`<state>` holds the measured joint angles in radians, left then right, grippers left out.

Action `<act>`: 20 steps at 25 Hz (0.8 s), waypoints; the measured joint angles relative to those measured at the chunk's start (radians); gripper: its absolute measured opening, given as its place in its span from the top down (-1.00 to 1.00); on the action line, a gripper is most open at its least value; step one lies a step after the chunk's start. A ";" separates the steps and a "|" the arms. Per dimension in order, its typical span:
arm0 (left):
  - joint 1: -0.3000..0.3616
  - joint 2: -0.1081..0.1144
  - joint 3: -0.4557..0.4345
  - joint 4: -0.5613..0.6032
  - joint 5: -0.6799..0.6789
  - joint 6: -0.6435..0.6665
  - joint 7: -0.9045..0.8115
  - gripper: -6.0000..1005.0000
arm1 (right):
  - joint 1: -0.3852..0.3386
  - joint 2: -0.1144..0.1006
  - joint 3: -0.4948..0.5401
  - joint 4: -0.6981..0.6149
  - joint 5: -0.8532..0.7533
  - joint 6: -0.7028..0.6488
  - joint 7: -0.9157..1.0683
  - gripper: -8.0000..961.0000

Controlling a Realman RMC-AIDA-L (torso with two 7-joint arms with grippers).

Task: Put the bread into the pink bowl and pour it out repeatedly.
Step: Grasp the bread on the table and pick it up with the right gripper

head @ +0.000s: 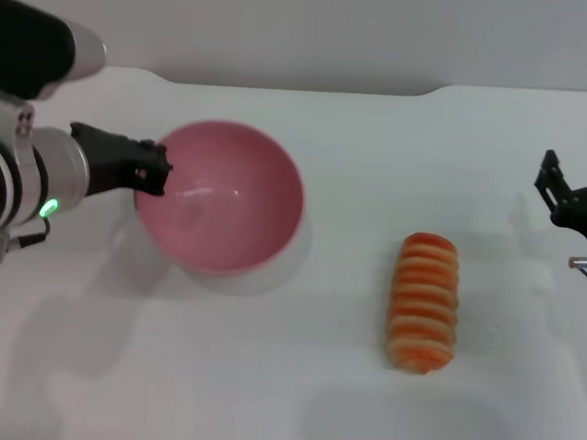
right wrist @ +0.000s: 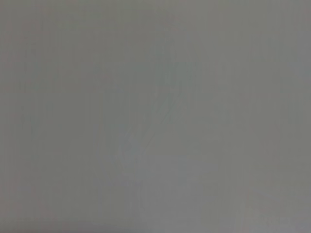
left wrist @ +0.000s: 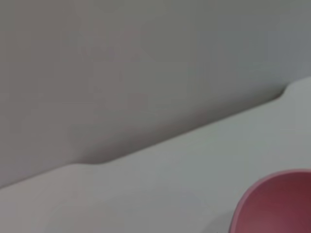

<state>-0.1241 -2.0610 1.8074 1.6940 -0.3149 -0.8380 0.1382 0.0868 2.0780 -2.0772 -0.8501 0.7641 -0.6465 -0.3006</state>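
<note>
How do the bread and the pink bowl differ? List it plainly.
The bread is oblong and ridged with orange and cream stripes; the pink bowl is round, smooth and plain pink. The bread lies free of both grippers; the left gripper is at the bowl's rim. Only the bread rests on the white table.

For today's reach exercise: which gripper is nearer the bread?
Right. The right gripper hovers apart, beside the bread; the left gripper is at the pink bowl rim.

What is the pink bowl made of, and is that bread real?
The bowl looks like smooth, glossy plastic or glazed ceramic: light glints inside it. The bread seems a toy, perhaps plastic or foam, with very even orange and cream ridges; I can't be sure.
</note>
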 joint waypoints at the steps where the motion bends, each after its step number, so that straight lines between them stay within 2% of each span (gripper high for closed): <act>1: 0.000 0.000 0.000 0.000 0.000 0.000 0.000 0.91 | -0.001 0.000 0.003 -0.016 0.000 0.020 0.000 -0.56; 4: -0.020 0.001 -0.036 0.028 0.000 -0.021 -0.018 0.91 | -0.018 -0.002 0.020 -0.088 -0.008 0.101 -0.009 -0.56; 5: -0.028 0.001 -0.038 0.027 0.004 -0.021 -0.018 0.91 | -0.041 -0.001 0.056 -0.168 -0.011 0.191 -0.042 -0.56; 6: -0.030 0.001 -0.038 0.026 0.006 -0.021 -0.018 0.91 | -0.041 -0.001 0.056 -0.168 -0.011 0.191 -0.042 -0.56; 10: -0.040 0.001 -0.038 0.018 0.007 -0.016 -0.018 0.91 | -0.081 0.002 0.203 -0.418 -0.011 0.526 -0.122 -0.56; 13: -0.047 0.001 -0.038 0.008 0.007 -0.012 -0.019 0.91 | -0.069 -0.001 0.334 -0.585 -0.012 0.794 -0.124 -0.56; 17: -0.053 0.000 -0.039 -0.005 0.006 0.004 -0.019 0.91 | 0.023 -0.002 0.513 -0.751 -0.066 1.179 -0.056 -0.56; 20: -0.053 -0.001 -0.041 -0.008 0.006 0.016 -0.019 0.91 | 0.147 -0.005 0.558 -0.813 -0.288 1.449 0.135 -0.56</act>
<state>-0.1774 -2.0615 1.7667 1.6859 -0.3093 -0.8221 0.1196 0.2333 2.0732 -1.5189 -1.6635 0.4762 0.8023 -0.1655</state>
